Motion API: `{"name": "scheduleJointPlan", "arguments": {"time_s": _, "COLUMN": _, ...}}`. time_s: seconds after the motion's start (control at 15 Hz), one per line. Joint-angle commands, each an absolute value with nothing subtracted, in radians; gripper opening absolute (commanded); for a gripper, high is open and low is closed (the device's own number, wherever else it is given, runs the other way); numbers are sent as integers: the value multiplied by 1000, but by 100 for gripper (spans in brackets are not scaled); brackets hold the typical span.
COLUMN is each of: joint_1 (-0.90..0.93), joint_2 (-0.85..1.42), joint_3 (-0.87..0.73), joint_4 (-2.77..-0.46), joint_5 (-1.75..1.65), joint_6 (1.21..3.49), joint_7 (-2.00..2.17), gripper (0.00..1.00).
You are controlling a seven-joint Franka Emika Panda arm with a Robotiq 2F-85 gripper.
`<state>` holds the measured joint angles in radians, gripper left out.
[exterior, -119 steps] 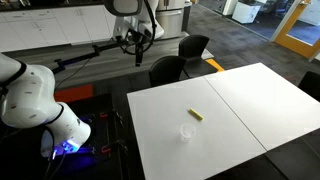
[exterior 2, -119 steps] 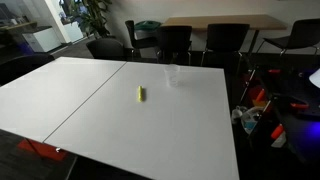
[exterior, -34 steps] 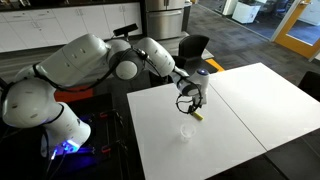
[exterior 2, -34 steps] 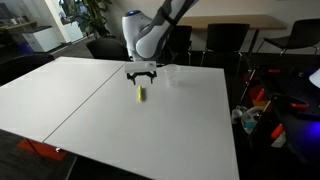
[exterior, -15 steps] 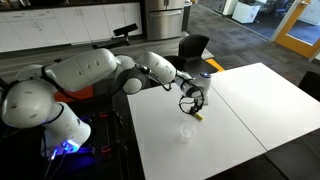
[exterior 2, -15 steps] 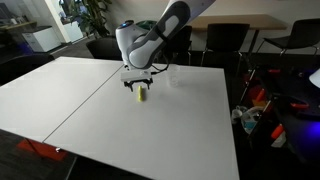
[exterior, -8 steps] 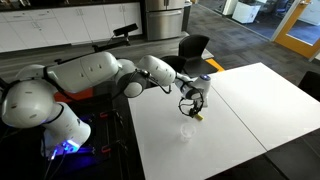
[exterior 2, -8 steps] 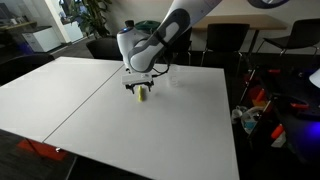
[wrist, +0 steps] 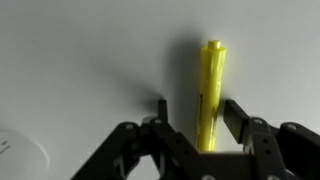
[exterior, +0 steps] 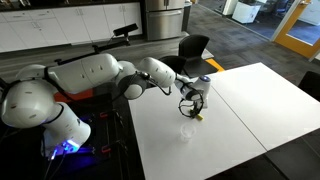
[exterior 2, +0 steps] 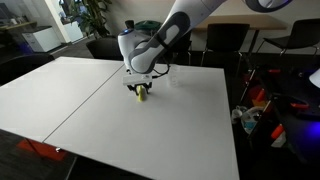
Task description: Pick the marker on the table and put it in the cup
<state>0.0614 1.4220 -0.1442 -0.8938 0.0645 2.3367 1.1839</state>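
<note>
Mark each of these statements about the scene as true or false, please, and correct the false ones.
1. The marker lies on the table between the fingers of the claw. True.
2. The marker is already inside the cup. False: it lies on the table, apart from the cup.
3. The claw is open. True: the wrist view shows a gap between one finger and the marker.
4. The marker is red. False: it is yellow.

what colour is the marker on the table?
Bright yellow with a slight green tint; the marker shows best in the wrist view.
</note>
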Motion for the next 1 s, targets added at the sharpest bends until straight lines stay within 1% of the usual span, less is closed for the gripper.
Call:
{"name": "scheduleJointPlan", "arguments": {"time_s": 0.0, "joint_1": 57, "joint_2": 1437, "joint_3": -146, "joint_4": -856, "joint_5": 72, "joint_6": 2315, "joint_7": 1208, "gripper": 31}}
{"name": "scheduleJointPlan", "arguments": {"time_s": 0.07, "joint_1": 59, "joint_2": 1433, "joint_3": -147, "joint_4": -858, "joint_5": 71, "joint_6": 2317, "joint_7": 1209, "gripper": 22}}
{"name": "scheduleJointPlan", "arguments": {"time_s": 0.27, "joint_1": 73, "joint_2": 1404, "joint_3": -163, "joint_4": -880, "joint_5": 63, "joint_6": 2327, "joint_7": 1227, "gripper": 1}}
{"name": "scheduleJointPlan", "arguments": {"time_s": 0.33, "joint_1": 81, "joint_2": 1383, "joint_3": -167, "joint_4": -899, "joint_5": 61, "joint_6": 2339, "joint_7": 1230, "gripper": 1}}
{"name": "scheduleJointPlan", "arguments": {"time_s": 0.4, "joint_1": 85, "joint_2": 1367, "joint_3": -170, "joint_4": -912, "joint_5": 61, "joint_6": 2347, "joint_7": 1233, "gripper": 5}}
{"name": "scheduleJointPlan", "arguments": {"time_s": 0.73, "joint_1": 118, "joint_2": 1225, "joint_3": -168, "joint_4": -1014, "joint_5": 63, "joint_6": 2361, "joint_7": 1246, "gripper": 5}}
{"name": "scheduleJointPlan", "arguments": {"time_s": 0.93, "joint_1": 140, "joint_2": 1105, "joint_3": -160, "joint_4": -1118, "joint_5": 66, "joint_6": 2344, "joint_7": 1236, "gripper": 5}}
